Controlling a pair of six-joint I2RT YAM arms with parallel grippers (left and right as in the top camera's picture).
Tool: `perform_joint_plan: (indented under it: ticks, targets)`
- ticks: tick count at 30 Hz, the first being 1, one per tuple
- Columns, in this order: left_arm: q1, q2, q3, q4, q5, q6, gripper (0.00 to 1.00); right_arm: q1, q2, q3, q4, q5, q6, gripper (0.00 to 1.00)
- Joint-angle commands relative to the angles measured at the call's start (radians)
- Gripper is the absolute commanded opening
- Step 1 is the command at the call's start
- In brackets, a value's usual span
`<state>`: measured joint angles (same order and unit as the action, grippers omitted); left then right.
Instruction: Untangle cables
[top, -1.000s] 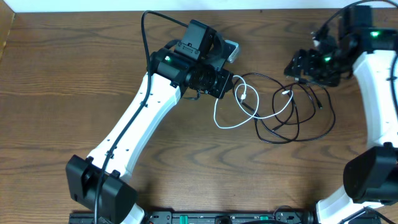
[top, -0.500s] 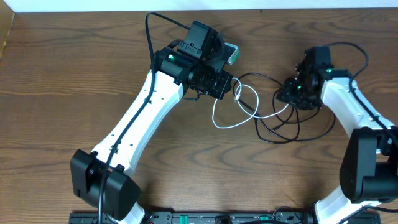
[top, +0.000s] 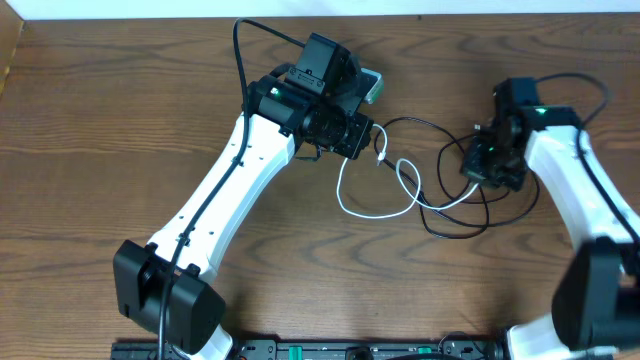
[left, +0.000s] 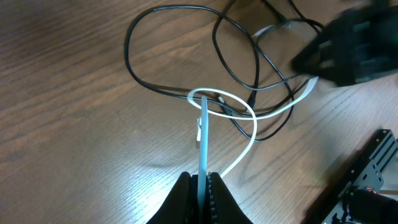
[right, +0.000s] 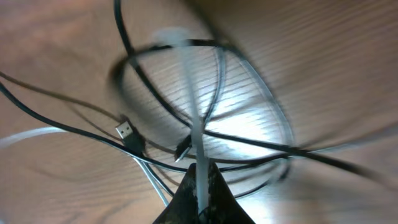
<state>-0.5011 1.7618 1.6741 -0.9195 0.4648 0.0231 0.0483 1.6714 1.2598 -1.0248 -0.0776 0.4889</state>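
Observation:
A white cable (top: 370, 212) and a long black cable (top: 470, 231) lie crossed in loose loops on the wooden table, right of centre. My left gripper (top: 373, 141) is shut on one end of the white cable (left: 203, 137), which hangs out of the jaws (left: 202, 182) with a short plug end on one side and a loose loop on the other. My right gripper (top: 480, 168) is shut on the white cable's other part (right: 198, 146), low over the tangle. Black loops surround its jaws (right: 200, 179), and a small black plug (right: 126, 132) lies to their left.
The table's far edge meets a white wall (top: 450, 8). A black rail (top: 350, 350) runs along the near edge between the two arm bases. The right arm shows as a dark blur (left: 357, 43) at the upper right of the left wrist view.
My right gripper came down and toward the near edge onto the tangle and shut on the white cable. The white loop has become smaller and shifted toward the near edge. The left arm has barely moved.

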Motion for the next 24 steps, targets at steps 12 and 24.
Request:
perform_joint_plan:
  ticks: [12,24]
  targets:
    - [0.001,0.002,0.003,-0.007,-0.01,0.003,0.07,0.178,-0.092,0.032,0.052,0.001,-0.032,0.01]
    - [0.001,0.005,-0.002,-0.005,0.004,-0.189,0.07,0.187,-0.064,0.016,0.259,-0.512,-0.2,0.01]
